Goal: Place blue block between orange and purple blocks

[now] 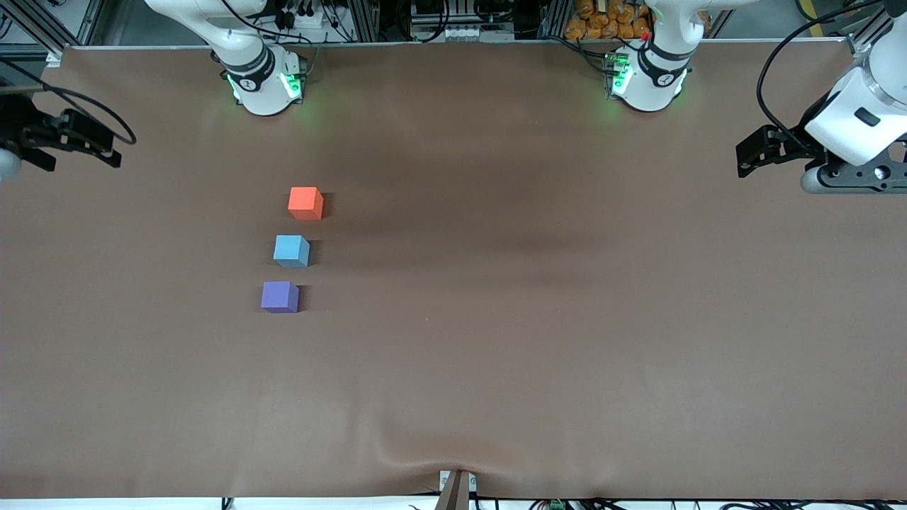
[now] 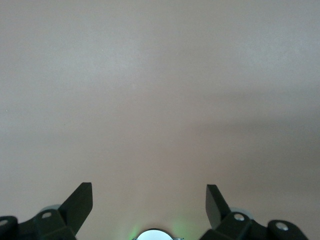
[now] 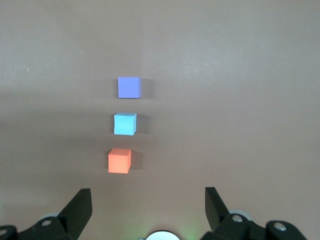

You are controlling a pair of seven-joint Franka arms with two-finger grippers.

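Observation:
Three small cubes stand in a row on the brown table toward the right arm's end. The orange block (image 1: 305,202) (image 3: 119,160) is farthest from the front camera. The purple block (image 1: 279,296) (image 3: 129,87) is nearest to it. The blue block (image 1: 291,251) (image 3: 124,124) sits between them, with a small gap on each side. My right gripper (image 1: 110,152) (image 3: 148,196) hangs open and empty in the air, apart from the row on the orange block's side. My left gripper (image 1: 744,159) (image 2: 149,192) hangs open and empty over bare table at the left arm's end.
The brown table cover (image 1: 538,326) has a crease at the edge nearest the front camera. Both arm bases (image 1: 262,85) (image 1: 646,78) stand along the edge farthest from that camera. Racks and cables lie past that edge.

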